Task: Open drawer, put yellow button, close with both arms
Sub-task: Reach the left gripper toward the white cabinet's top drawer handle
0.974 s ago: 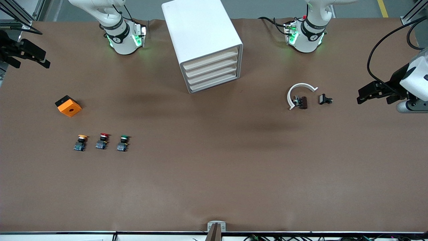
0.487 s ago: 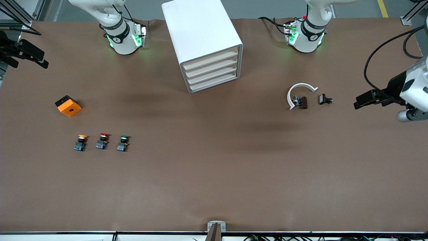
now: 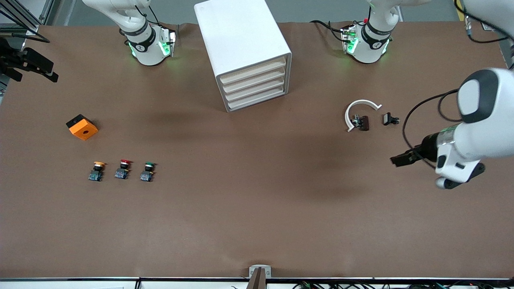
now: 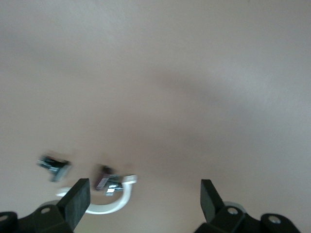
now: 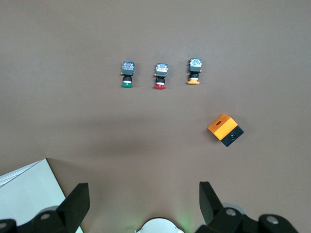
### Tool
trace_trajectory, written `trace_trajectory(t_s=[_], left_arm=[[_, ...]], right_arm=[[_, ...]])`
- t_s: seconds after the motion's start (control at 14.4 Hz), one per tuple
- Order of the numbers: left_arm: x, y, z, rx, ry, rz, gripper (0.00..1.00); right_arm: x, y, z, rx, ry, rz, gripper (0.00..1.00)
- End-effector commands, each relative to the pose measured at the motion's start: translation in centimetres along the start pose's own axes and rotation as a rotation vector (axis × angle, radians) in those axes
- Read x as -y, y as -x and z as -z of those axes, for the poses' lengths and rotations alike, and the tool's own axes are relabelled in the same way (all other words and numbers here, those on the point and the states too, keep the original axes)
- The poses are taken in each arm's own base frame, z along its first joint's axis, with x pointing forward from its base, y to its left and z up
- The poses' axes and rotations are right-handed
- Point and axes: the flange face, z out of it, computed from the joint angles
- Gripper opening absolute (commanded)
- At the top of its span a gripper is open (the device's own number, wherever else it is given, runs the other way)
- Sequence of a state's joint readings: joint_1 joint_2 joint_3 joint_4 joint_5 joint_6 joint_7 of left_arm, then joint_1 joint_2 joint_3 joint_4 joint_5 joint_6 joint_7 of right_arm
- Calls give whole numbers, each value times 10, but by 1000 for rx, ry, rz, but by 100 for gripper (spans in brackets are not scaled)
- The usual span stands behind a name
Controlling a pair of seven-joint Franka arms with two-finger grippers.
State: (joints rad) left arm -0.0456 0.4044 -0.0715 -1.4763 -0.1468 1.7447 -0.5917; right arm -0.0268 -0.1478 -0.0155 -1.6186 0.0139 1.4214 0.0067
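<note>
The white cabinet [image 3: 245, 48] stands at the table's back middle, and its top drawer [image 3: 253, 71] is shut. The yellow button [image 3: 96, 170] stands in a row with a red one [image 3: 122, 168] and a green one [image 3: 147, 171] toward the right arm's end. It also shows in the right wrist view [image 5: 194, 73]. My left gripper [image 3: 401, 159] is open and empty over bare table toward the left arm's end; its wrist view [image 4: 143, 189] shows the jaws wide apart. My right gripper [image 3: 50, 70] is open and empty at the right arm's end of the table, and the right wrist view [image 5: 143, 191] shows it high over the table.
An orange and black box [image 3: 82, 127] lies beside the buttons, farther from the front camera. A white curved piece [image 3: 358, 109] with small black parts [image 3: 363, 123] and another black part [image 3: 390, 119] lies toward the left arm's end.
My left arm has swung in from the table's edge and toward the front camera, with its gripper now over the table near the curved piece. My right gripper has barely moved.
</note>
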Motion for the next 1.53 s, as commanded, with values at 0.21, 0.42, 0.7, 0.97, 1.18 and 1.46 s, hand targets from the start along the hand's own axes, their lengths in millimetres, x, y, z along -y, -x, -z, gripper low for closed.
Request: trace_trajectory(t_s=[0.21, 0.42, 0.7, 0.97, 1.18, 1.46], left_arm=[[-100, 37, -67, 0, 8, 337, 100], [-135, 68, -110, 121, -8, 584, 100], [-156, 112, -150, 380, -142, 846, 100], [-165, 178, -184, 588, -471, 968, 100], [-167, 221, -197, 698, -714, 1002, 100], [-177, 269, -204, 797, -899, 972, 98]], right_arm=[[-4, 4, 0, 3, 11, -10, 100], [-6, 4, 1, 0, 11, -13, 100], [-10, 3, 6, -17, 12, -22, 100], [-17, 1, 7, -11, 9, -35, 100], [-16, -20, -21, 43, 14, -43, 100], [-31, -61, -69, 122, 46, -47, 100]])
